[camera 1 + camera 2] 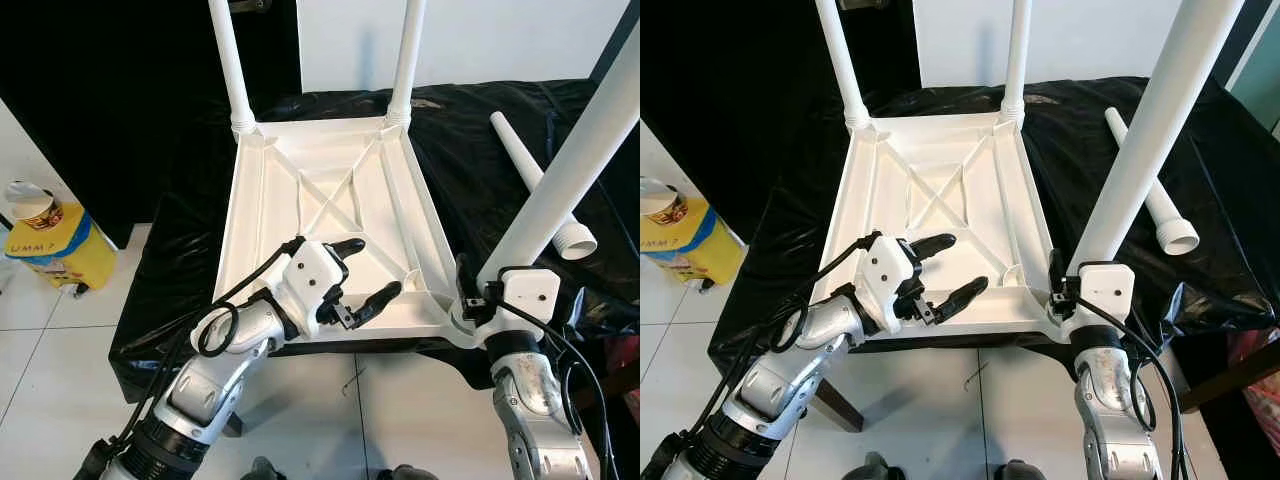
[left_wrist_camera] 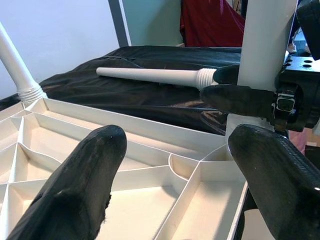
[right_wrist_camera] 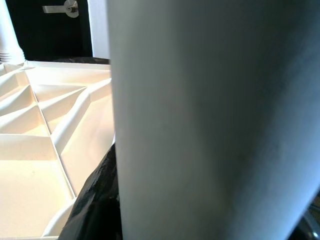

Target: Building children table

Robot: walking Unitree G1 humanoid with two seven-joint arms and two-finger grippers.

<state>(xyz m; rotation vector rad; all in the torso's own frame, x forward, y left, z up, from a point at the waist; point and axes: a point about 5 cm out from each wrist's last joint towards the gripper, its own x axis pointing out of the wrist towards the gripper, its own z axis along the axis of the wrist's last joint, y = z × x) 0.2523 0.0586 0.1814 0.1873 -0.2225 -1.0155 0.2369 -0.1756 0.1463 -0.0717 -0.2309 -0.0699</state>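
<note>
A white plastic tabletop (image 1: pixel 330 215) lies upside down on a black-covered surface, its ribbed underside up. Two white legs (image 1: pixel 228 62) (image 1: pixel 407 55) stand in its far corners. A third leg (image 1: pixel 560 175) rises from the near right corner, and my right gripper (image 1: pixel 468 292) is shut on its base. My left gripper (image 1: pixel 360 272) hovers open over the tabletop's near edge, empty. A fourth leg (image 1: pixel 535 180) lies loose on the black cover at the right.
The black sheet (image 1: pixel 180 270) drapes over the support below the tabletop. A yellow bin (image 1: pixel 50 245) with a paper cup stands on the tiled floor at the left. A dark doorway is behind at the left.
</note>
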